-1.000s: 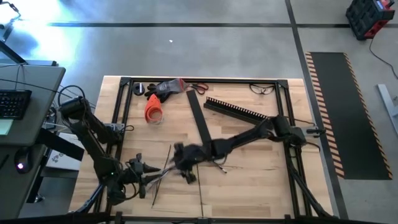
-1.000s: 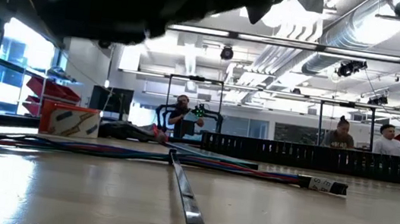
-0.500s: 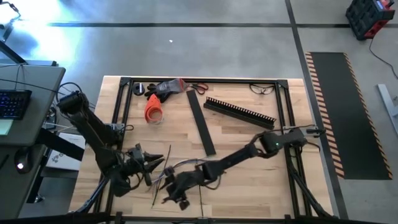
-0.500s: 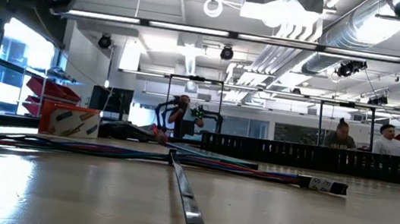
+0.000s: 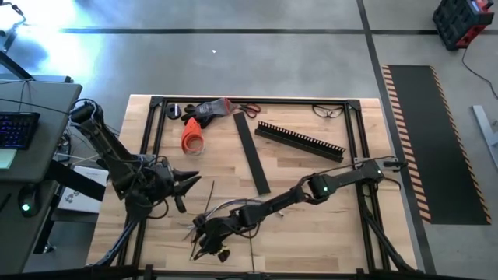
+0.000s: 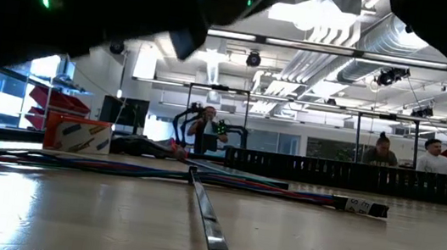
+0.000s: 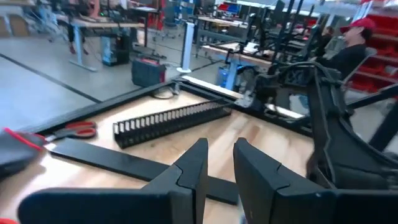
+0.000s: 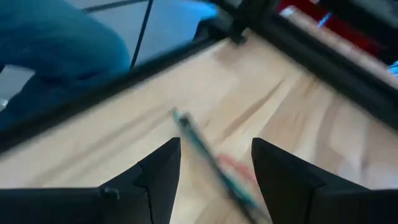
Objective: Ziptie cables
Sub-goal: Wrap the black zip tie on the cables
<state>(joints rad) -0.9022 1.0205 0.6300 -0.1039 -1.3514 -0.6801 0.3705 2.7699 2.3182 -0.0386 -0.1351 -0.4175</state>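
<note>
Two arms work over the near half of the desk (image 5: 311, 225), inside its black frame. The right gripper (image 5: 208, 243) is stretched far across to the near left part, low over the cables (image 5: 204, 220), a thin bunch lying near the front edge with ends splayed outward. In the right wrist view its jaws stand open, and one blurred greenish-red strand (image 8: 208, 158) runs on the wood between them without touching either finger. The left gripper (image 5: 185, 185) hangs near the left frame rail, just beyond the cables and apart from them; its jaws show a narrow gap and hold nothing.

Open wood lies between the cables and the right frame rail, and along the front edge to the right. Farther back, the flat black strip (image 5: 252, 156) lies lengthwise mid-desk, with the slotted channel (image 5: 299, 140) slanting beside it toward the right rail. Along the far edge sit an orange roll (image 5: 191, 136), red-handled scissors (image 5: 247, 109) and a pair of glasses (image 5: 327, 111). Beyond the left rail a side table carries a keyboard (image 5: 17, 128).
</note>
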